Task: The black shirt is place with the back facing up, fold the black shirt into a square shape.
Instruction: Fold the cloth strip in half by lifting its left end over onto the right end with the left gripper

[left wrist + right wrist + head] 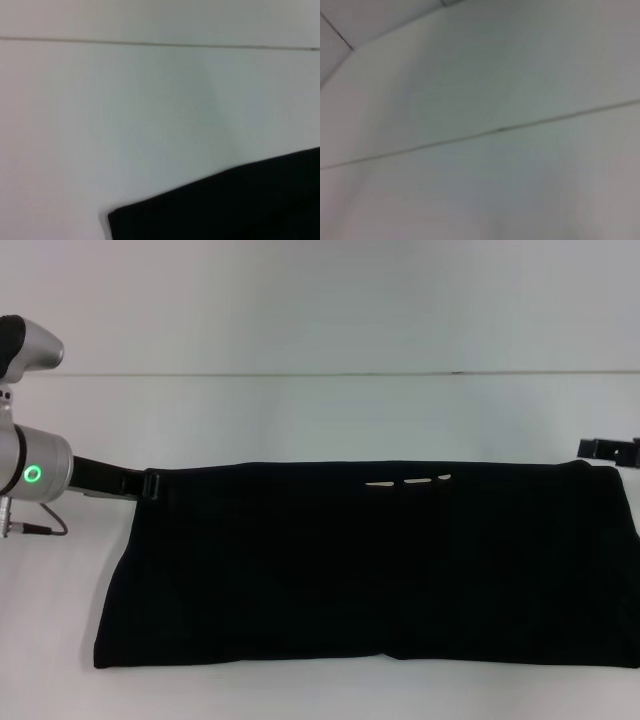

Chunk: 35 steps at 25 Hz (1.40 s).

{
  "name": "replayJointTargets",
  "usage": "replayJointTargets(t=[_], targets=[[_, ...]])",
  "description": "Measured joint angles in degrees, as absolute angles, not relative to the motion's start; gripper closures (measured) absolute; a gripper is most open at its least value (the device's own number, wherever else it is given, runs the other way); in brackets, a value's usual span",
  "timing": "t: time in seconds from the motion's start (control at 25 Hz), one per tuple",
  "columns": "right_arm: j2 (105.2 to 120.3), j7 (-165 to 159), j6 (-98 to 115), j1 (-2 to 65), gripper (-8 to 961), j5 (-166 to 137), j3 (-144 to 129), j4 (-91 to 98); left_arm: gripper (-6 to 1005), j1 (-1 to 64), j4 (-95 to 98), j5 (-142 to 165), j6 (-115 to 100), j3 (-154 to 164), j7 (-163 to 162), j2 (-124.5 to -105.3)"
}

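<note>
a plain white tabletop (pixel 300 420) fills the scene, meeting a pale wall along a thin dark seam at the far side. on it the large black soft fabric shirt (pixel 370 565) lies flat as a wide folded band, stretching from near the robot's left side across to the right edge of the head view, with small pale marks showing near its far edge. the left gripper (pixel 140 483), black on a silver wrist with a green light, sits low at the shirt's far left corner; whether its fingers grip the cloth or how far they are apart cannot be told. the right gripper (pixel 610 451) shows only as a small black piece just beyond the shirt's far right corner, and whether it is open or closed is not readable. the left wrist view shows one corner of the shirt (pixel 230 205) on bare white surface, which the head view partly hides behind the arm. the right wrist view shows only white surface and seam lines.
</note>
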<state>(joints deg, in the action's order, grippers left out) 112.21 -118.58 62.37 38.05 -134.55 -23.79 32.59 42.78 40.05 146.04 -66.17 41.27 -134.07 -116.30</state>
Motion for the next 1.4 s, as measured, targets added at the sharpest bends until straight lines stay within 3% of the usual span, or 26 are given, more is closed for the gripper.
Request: replayJointTargets(t=[0.28,0.48,0.92,1.12,1.4], targets=[[112.74,-118.73,59.06,38.71,174,-135.28,-26.05,29.44,997,43.10,40.30,145.95,-66.39,41.31,-134.16,-116.38],[112.77,-118.56,57.98,38.74,276,-135.21,-26.08,27.85,998,43.41,40.17,145.95,-66.45,41.31,-134.10,-116.45],[113.66,-115.54,57.60,38.28,529,-133.67,-25.68,28.13,997,43.53,40.19,145.97,-66.43,41.22,-134.31,-116.46],[113.66,-113.63,59.07,37.05,763,-130.53,-25.46,28.77,997,43.47,40.65,145.67,-66.15,40.80,-134.31,-116.46],[113.60,-112.85,59.89,36.02,911,-129.20,-25.33,29.58,997,43.19,43.08,144.92,-65.97,40.76,-134.63,-116.38]])
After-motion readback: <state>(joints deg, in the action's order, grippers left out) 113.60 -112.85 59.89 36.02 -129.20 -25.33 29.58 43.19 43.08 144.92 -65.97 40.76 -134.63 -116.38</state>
